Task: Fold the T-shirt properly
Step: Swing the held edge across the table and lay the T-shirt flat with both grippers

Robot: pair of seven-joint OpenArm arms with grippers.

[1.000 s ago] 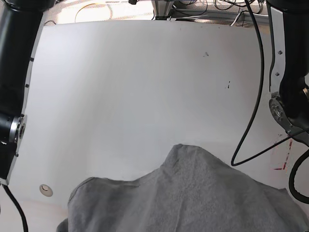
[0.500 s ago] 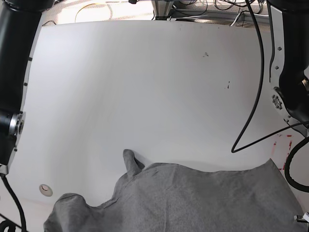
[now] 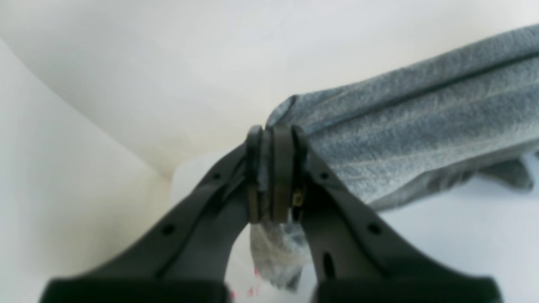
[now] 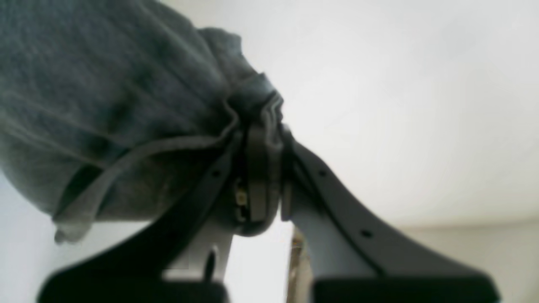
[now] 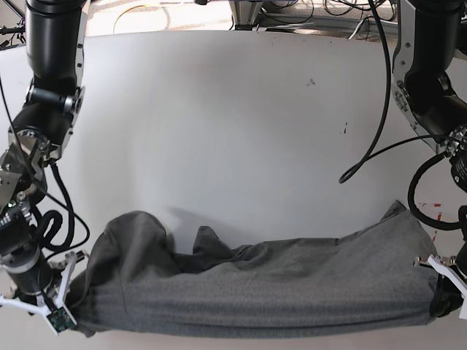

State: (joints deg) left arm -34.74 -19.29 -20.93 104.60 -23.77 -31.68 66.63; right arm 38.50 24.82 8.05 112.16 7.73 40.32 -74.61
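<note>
Left wrist view: the left gripper [image 3: 273,176] is clamped on a pinch of the one T-shirt [image 3: 412,122], which stretches off to its right over the white table [image 3: 147,75].

Right wrist view: the right gripper [image 4: 263,176] pinches bunched grey fabric, seemingly a hem; the rest hangs to its left.

Base view: two arms, one shirt, stretched between both grippers along the table's near edge.

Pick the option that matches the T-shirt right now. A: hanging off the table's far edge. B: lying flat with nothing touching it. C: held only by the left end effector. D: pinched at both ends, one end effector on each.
D: the T-shirt is clamped at one end in the left end effector and at the other in the right end effector, stretched between them.
</note>
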